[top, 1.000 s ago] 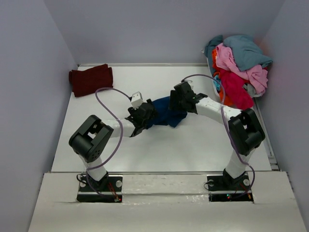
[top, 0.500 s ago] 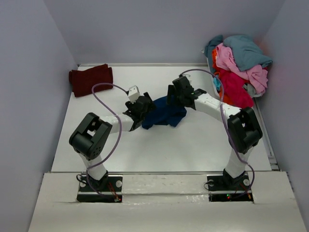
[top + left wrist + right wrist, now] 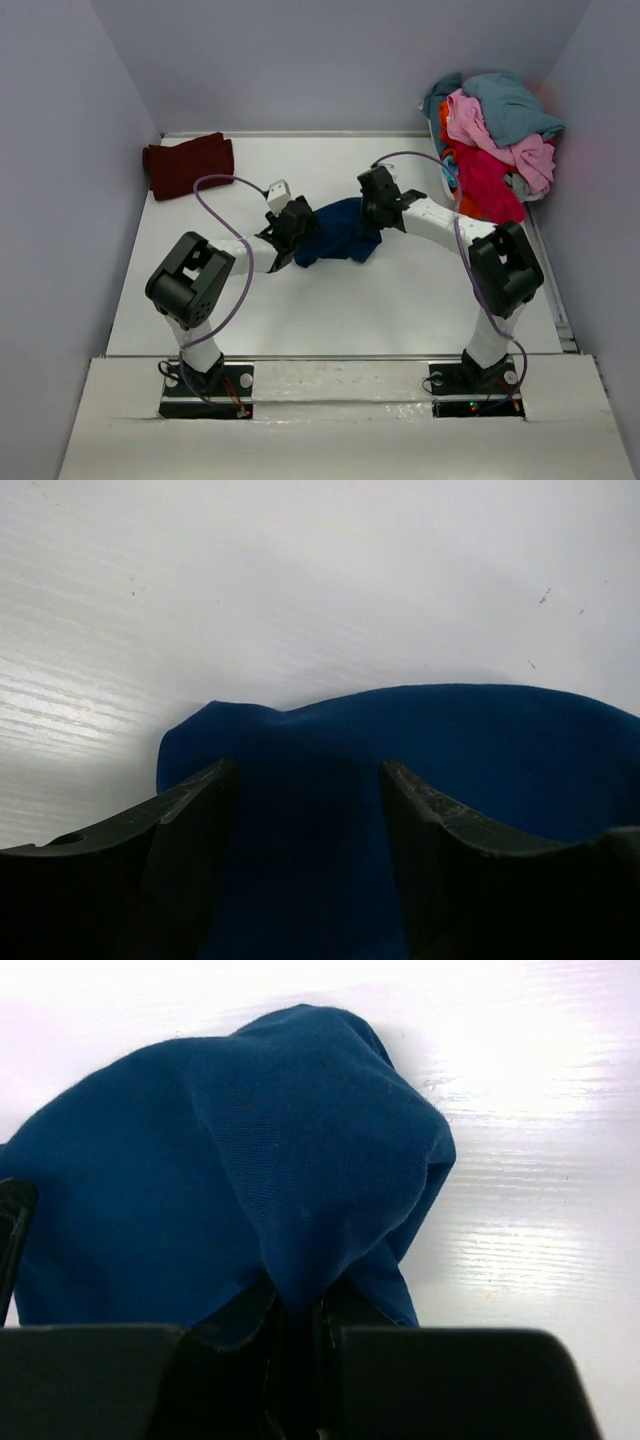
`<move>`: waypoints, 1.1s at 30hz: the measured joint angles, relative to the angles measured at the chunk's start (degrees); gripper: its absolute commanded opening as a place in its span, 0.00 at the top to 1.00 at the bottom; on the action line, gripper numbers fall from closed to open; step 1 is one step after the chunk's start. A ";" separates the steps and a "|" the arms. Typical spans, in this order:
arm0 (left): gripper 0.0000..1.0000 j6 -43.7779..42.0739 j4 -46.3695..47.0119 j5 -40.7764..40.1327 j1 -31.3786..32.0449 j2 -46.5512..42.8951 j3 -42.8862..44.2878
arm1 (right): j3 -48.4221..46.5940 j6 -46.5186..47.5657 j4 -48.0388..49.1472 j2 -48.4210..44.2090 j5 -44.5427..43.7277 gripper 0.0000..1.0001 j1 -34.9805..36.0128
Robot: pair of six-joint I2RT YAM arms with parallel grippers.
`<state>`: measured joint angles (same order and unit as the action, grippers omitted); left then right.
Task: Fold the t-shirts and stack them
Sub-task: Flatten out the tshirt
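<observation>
Navy t-shirt (image 3: 340, 232) bunched at mid-table (image 3: 330, 300), no print showing. At its left edge, left gripper (image 3: 308, 780) with fingers apart, astride the cloth, not closed on it. At its right edge, right gripper (image 3: 295, 1305) clamped on a raised fold. Farther back, folded maroon t-shirt (image 3: 188, 165) at far left, heap of t-shirts (image 3: 495, 140), teal, pink and red, at far right.

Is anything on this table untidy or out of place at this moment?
The blue t-shirt lies bunched in a lump at the middle of the table, not flat. The heap of t-shirts at the far right corner is loose and tangled. Only the maroon t-shirt at the far left looks folded.
</observation>
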<state>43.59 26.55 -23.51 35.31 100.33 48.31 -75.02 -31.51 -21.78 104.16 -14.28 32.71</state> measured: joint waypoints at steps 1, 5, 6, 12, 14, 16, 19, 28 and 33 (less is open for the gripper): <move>0.28 -0.02 0.17 -0.02 0.00 0.00 0.00 | -0.22 0.13 -0.31 0.02 0.00 0.93 0.00; 0.24 -0.04 0.46 -0.09 0.00 0.00 0.00 | -3.93 1.05 -3.04 0.66 -0.31 0.93 0.07; 0.23 -0.07 0.46 -0.09 0.00 -0.02 0.00 | -5.40 1.51 -3.76 1.01 -0.59 0.93 0.22; 0.17 -0.28 0.22 -0.48 0.00 -1.01 0.02 | -15.54 4.68 -7.56 1.62 -3.23 0.93 2.56; 0.16 -0.31 0.22 -0.48 -0.02 -1.57 0.04 | -18.58 5.53 -8.41 1.64 -3.91 0.93 3.45; 0.15 -0.37 0.20 -0.48 0.00 -2.03 0.07 | -21.44 6.32 -9.25 1.70 -4.57 0.93 4.15; 0.12 -0.35 -0.79 -0.68 0.00 -2.60 0.09 | -23.06 7.28 -9.60 1.73 -5.88 0.93 4.81; 0.11 0.28 0.22 -1.11 0.00 -4.26 -1.36 | -24.55 9.79 -13.09 1.73 -11.61 0.93 7.82; 0.12 0.42 0.61 -3.45 -0.11 -10.12 -5.05 | -26.71 11.54 -15.08 1.57 -16.41 0.93 13.73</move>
<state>44.01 27.16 -26.96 35.20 90.21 43.27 -101.73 -19.97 -36.86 105.73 -30.70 46.44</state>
